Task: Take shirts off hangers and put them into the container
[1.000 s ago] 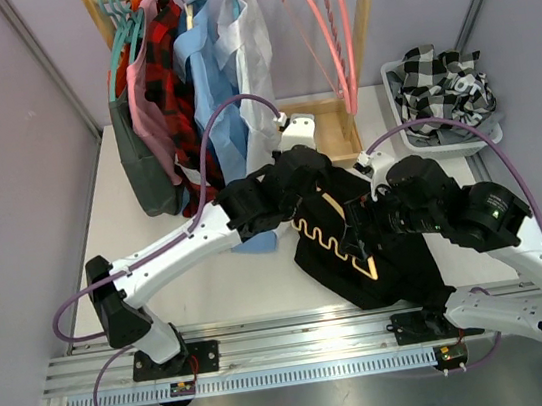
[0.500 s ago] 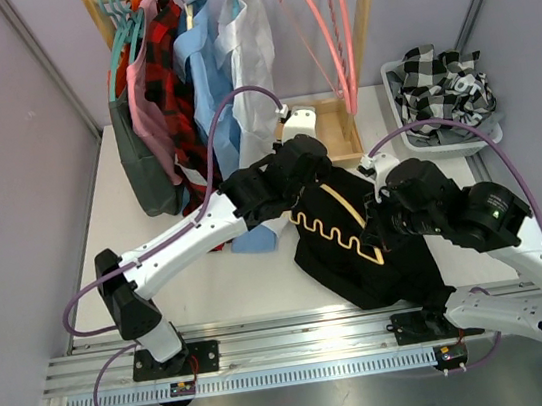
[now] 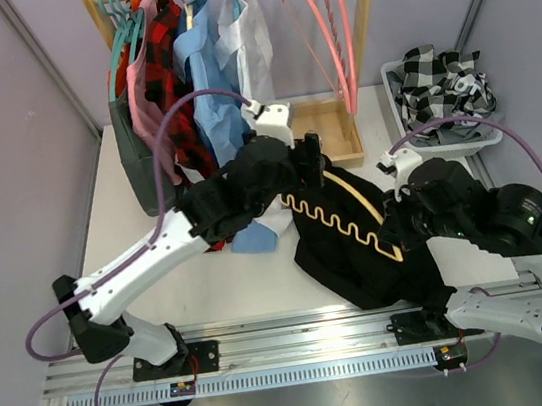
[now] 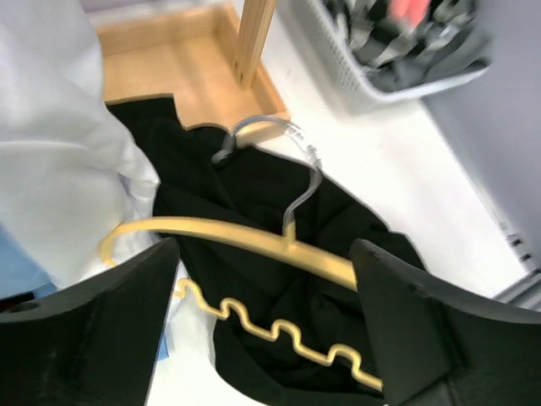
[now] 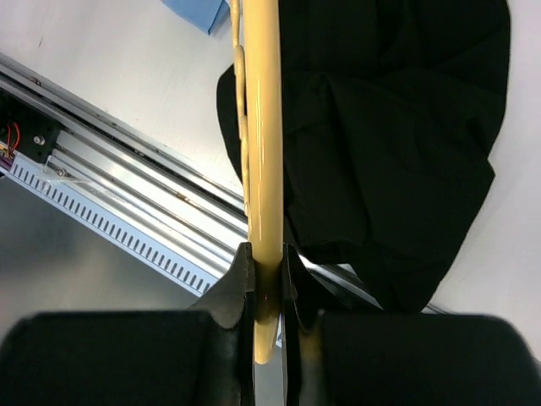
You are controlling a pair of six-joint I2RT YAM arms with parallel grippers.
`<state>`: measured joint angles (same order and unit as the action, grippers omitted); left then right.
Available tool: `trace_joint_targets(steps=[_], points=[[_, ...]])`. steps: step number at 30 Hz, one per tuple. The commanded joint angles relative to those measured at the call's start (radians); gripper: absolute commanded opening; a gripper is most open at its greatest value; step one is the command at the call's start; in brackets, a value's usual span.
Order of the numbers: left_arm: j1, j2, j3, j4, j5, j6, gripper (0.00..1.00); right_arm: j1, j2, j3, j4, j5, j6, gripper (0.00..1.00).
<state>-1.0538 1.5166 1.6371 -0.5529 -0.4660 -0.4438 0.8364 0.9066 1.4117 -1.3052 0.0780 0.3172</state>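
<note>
Your right claw (image 5: 264, 283) is pinching the stiff yellow hanger (image 5: 262, 127), while your left claw (image 4: 262, 249) is hanging wide open and empty. The limp black shirt (image 3: 356, 272) is lying by the desk's (image 3: 242, 283) near edge and is likely sagging when lifted, so be gathering it at the collar.

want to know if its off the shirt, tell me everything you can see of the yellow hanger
The yellow hanger is thin plastic: smooth curved upper bar, wavy lower edge, small grey metal hook. It is held above the black shirt, apparently outside the fabric. The right gripper is shut on one end of its bar; the open left gripper hovers above, apart.
</note>
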Motion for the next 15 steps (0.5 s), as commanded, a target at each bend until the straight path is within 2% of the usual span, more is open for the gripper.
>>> trace_joint_targets(steps=[1,4,9,15], points=[[-0.005,-0.148,-0.031,0.108,0.017,0.013,0.94,0.007,-0.034,0.113,-0.012,0.098,-0.024,0.00],[-0.006,-0.244,-0.066,0.114,-0.011,0.030,0.99,0.007,-0.041,0.183,-0.066,0.153,-0.030,0.00],[-0.008,-0.430,-0.195,0.157,-0.037,0.039,0.99,0.007,-0.049,0.288,-0.115,0.233,-0.036,0.00],[-0.011,-0.572,-0.293,0.117,-0.065,0.007,0.99,0.009,-0.025,0.351,-0.046,0.278,-0.055,0.00]])
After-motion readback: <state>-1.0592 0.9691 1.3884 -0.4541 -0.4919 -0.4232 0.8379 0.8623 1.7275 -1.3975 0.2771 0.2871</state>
